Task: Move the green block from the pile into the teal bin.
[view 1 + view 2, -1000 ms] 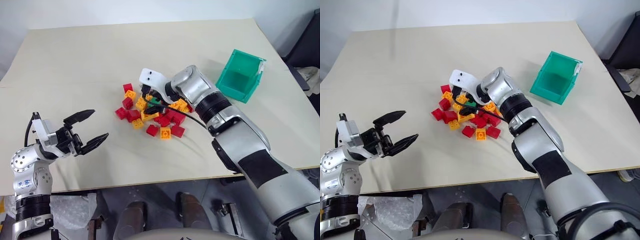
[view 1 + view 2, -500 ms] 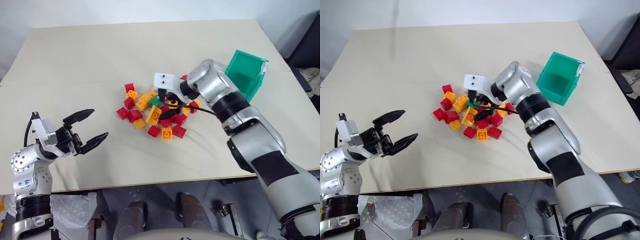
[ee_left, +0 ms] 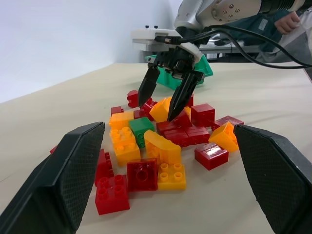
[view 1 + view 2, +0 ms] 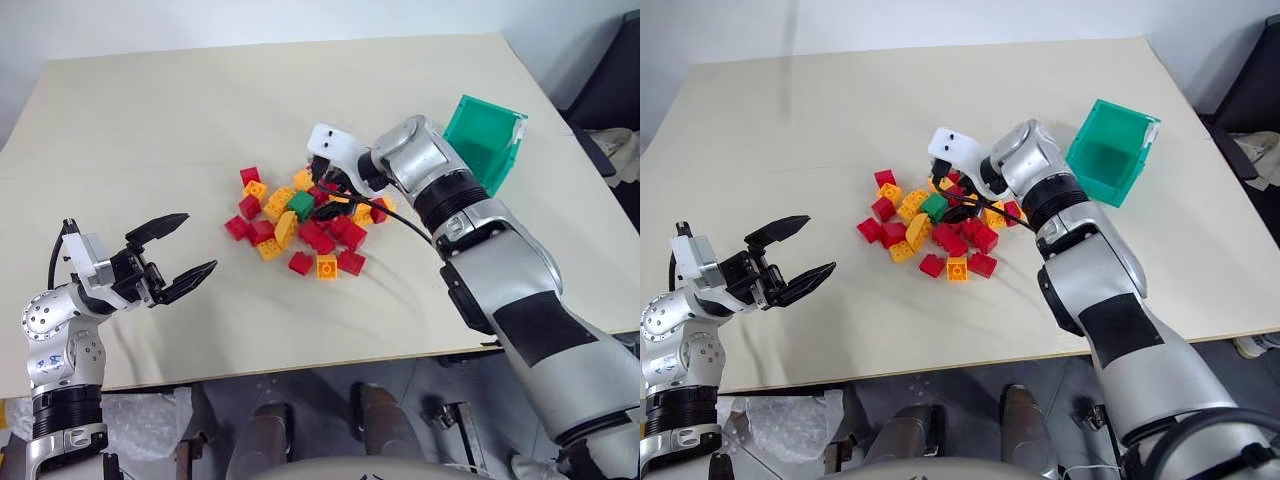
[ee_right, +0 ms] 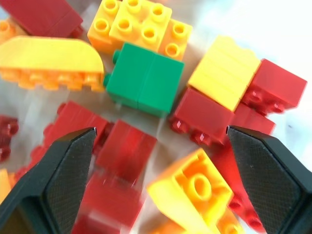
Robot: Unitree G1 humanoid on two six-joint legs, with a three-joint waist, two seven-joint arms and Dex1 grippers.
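The green block (image 4: 301, 205) lies on its side in the middle of the pile (image 4: 300, 228) of red and orange-yellow bricks, touching an orange brick. My right gripper (image 4: 326, 195) hovers open just right of it, over red bricks, holding nothing. In the right wrist view the green block (image 5: 145, 78) sits ahead of the fingertips, beyond the gap. The teal bin (image 4: 486, 140) stands at the far right, upright, with its opening facing up. My left gripper (image 4: 200, 242) stays open and empty above the table's near left, aimed at the pile (image 3: 161, 141).
The pale table (image 4: 180, 120) ends close below my left gripper and just past the bin. A black cable (image 4: 400, 222) runs along my right forearm over the pile's right side. Dark furniture (image 4: 615, 90) stands beyond the right edge.
My right gripper has swept to the right across the pile, staying open. Some bricks shifted, and the green block, partly hidden by the gripper before, now lies exposed. My left gripper has held still.
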